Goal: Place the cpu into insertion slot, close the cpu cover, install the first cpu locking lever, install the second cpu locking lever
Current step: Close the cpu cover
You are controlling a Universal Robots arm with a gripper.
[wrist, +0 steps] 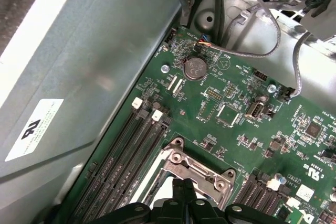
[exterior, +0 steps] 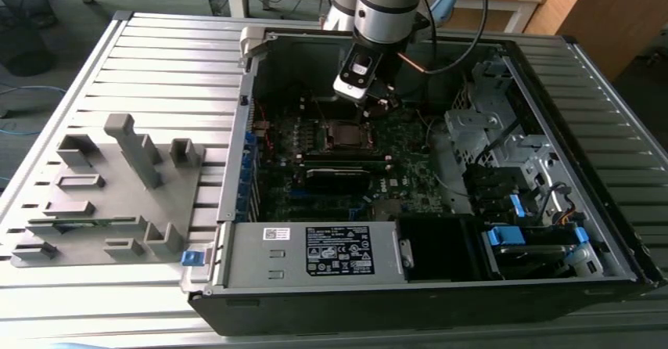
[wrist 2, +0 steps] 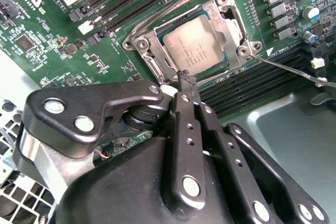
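The cpu (wrist 2: 197, 45) lies flat in the insertion slot (exterior: 345, 135), its silver face showing through the window of the cpu cover (wrist 2: 148, 45), which is down over it. One thin wire locking lever (wrist 2: 294, 72) sticks out sideways from the socket corner over the memory slots. Another lever (wrist 2: 157, 17) runs along the socket's far side. My gripper (wrist 2: 186, 80) is shut, its fingertips pressed together at the socket's edge with nothing visible between them. In the first wrist view the gripper (wrist: 184, 188) sits at the socket frame (wrist: 202, 174). In the exterior view the gripper (exterior: 368, 100) hangs just above the socket.
The board sits deep in an open computer case (exterior: 235, 169) with tall walls. Black memory slots (wrist 2: 252, 85) flank the socket. Loose cables (wrist: 262, 51) and a drive cage (exterior: 501, 153) are nearby. A grey parts fixture (exterior: 105, 192) lies at the exterior view's left.
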